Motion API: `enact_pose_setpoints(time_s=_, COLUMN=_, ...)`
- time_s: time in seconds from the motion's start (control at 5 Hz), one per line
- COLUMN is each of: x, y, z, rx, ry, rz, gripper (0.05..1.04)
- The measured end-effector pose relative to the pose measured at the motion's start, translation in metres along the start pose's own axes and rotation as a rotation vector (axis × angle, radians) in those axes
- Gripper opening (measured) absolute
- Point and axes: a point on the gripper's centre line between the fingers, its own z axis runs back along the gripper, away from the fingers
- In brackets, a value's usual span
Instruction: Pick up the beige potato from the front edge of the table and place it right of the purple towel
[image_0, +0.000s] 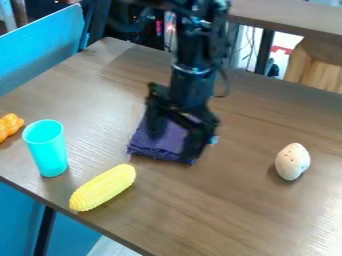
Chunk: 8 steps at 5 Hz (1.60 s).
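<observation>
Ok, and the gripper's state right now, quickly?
Gripper: open, fingers apart over the folded purple cloth, nothing seen held between them; whether they touch the cloth can't be told.

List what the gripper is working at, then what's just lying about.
At the gripper:
purple cloth, beneath the open gripper

Lying about:
turquoise cup, upright
yellow corn cob
speckled egg-shaped object
orange object, left edge
</observation>
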Motion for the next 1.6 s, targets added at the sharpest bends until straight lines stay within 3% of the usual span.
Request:
enact_pose_setpoints(time_s=0.2, x=-0.03, y=0.018, z=-0.003, rx=-0.003, ry=-0.017, rz=0.028, gripper=1.001)
enact_pose_setpoints(time_s=0.4, x=-0.048, y=0.028, z=-0.009, rx=-0.087, ry=-0.002, rz=0.025, gripper=1.001)
enact_pose_setpoints(time_s=1.6, x=-0.048, y=0.029, z=-0.009, rx=-0.09, ry=-0.001, rz=0.024, gripper=1.001)
